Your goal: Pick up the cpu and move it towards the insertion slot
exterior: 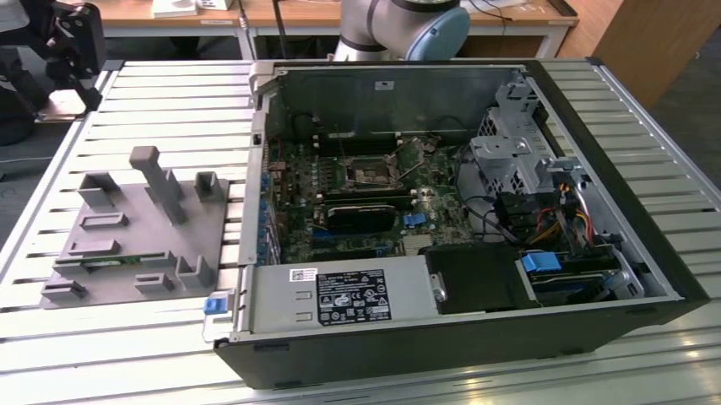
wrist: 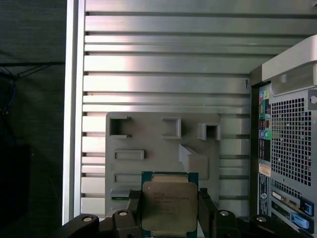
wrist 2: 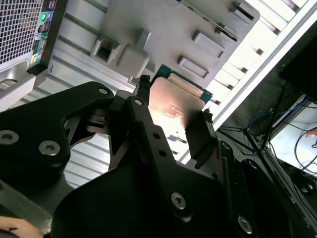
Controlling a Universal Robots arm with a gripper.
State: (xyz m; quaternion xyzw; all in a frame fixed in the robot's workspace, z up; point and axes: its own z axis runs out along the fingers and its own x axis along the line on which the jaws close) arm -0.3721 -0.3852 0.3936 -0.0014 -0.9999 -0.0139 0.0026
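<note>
Black hand point(wrist: 169, 199) pinches square cpu point(wrist: 168, 210) by opposite edges, matte silver lid showing; grey moulded fixture point(wrist: 148, 144) and ribbed aluminium desk point(wrist: 163, 64) beyond, steel-framed insertion slot point(exterior: 372, 171) well apart

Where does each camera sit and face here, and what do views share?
Exterior view: off the arm, above the table, looking down into the open computer case with the insertion slot; an arm joint shows behind.
First wrist view: on the wrist, looking straight down past the jaws, shut on the cpu, at the grey tray.
Second wrist view: on the wrist, slanting across the jaws at cpu and tray.
Shared: all three show the tray.
</note>
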